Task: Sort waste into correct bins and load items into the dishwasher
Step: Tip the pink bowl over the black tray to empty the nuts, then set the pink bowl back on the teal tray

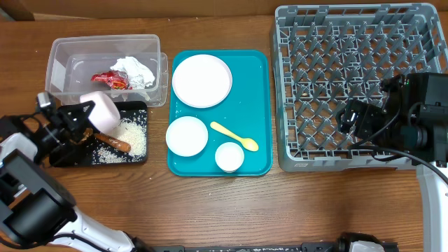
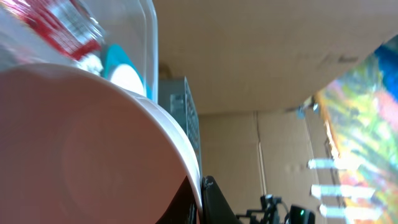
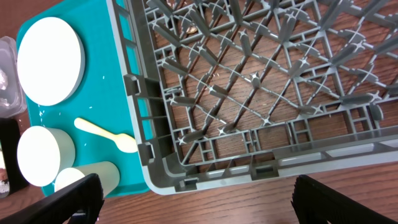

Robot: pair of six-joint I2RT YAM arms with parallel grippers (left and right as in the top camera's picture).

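Observation:
My left gripper (image 1: 82,119) is shut on the rim of a white bowl (image 1: 100,110) and holds it tilted over the black tray (image 1: 66,155). The bowl fills the lower left of the left wrist view (image 2: 81,149). Loose rice (image 1: 133,133) and a brown sausage (image 1: 114,143) lie in the black tray. The clear tub (image 1: 63,52) holds the red-and-silver wrapper (image 1: 110,79) and the white napkin (image 1: 136,70). My right gripper (image 1: 355,120) is open and empty over the grey dish rack's (image 1: 350,70) front edge, as the right wrist view (image 3: 196,199) shows. The food lump is hidden.
The teal tray (image 1: 259,105) between bins and rack carries a white plate (image 1: 201,80), a white bowl (image 1: 186,136), a small cup (image 1: 229,157) and a pale yellow spoon (image 1: 234,136). The rack holds no dishes. Bare wooden table lies in front.

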